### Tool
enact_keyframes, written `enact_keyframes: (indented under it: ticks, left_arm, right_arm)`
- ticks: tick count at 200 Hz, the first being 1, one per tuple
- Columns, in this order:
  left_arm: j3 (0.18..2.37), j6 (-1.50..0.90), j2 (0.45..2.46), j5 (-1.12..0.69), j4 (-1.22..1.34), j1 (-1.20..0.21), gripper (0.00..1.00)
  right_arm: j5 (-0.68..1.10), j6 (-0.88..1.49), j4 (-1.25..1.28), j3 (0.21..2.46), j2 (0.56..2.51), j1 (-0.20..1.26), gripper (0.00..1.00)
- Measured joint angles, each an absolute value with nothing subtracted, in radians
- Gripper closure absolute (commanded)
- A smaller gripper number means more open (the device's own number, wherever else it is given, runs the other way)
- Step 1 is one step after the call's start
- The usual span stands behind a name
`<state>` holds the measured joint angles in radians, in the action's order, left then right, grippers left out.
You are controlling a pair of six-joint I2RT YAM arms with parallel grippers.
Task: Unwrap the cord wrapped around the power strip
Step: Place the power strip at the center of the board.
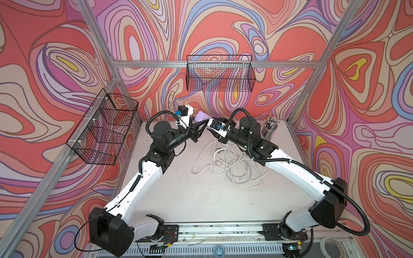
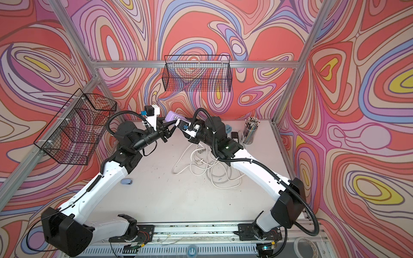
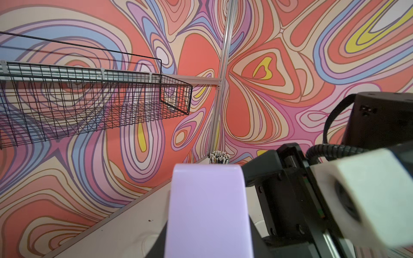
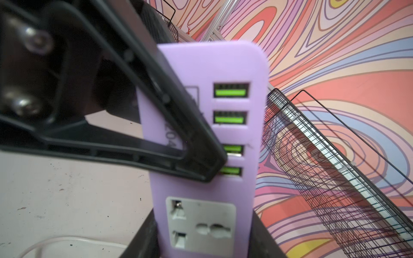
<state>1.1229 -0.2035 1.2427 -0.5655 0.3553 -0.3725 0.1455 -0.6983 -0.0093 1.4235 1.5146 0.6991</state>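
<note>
L tool [image 3: 207, 243]: clamped tight on lilac power strip [image 4: 234, 67], held off bench [image 1: 178, 189] btwn both tools. R tool [image 4: 205, 234]: partway open, jaws flank strip's socket end, contact unclear. White cord [image 1: 230, 165] lies loose on bench below R tool; strip print partly covered, illegible.

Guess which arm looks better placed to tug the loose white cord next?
Right, probably. The left fingers clamp the power strip aloft; the right fingers flank its socket end, and the cord heap lies on the table beneath that arm.

power strip [image 1: 201, 116] behind cord [image 1: 230, 165], seemingly aloft
</note>
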Motion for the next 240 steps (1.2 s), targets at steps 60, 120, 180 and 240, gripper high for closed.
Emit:
enact_keyframes:
  ticks: [60,120,180,240]
  left_arm:
    - [1.100,-0.131,1.166,-0.483,0.368,-0.373,0.00]
    - [1.056,-0.035,1.097,-0.330,0.395,-0.373,0.00]
    - [1.038,-0.003,1.095,-0.258,0.398,-0.360,0.00]
    - [1.038,-0.004,1.095,-0.246,0.402,-0.345,0.00]
  right_arm:
    - [0.146,-0.617,-0.038,1.423,1.514,0.685,0.96]
    - [0.149,-0.425,-0.093,1.346,1.478,0.569,0.97]
    - [0.096,-0.139,-0.242,1.209,1.314,0.284,0.98]
    - [0.048,0.119,-0.336,1.071,1.267,-0.013,0.99]
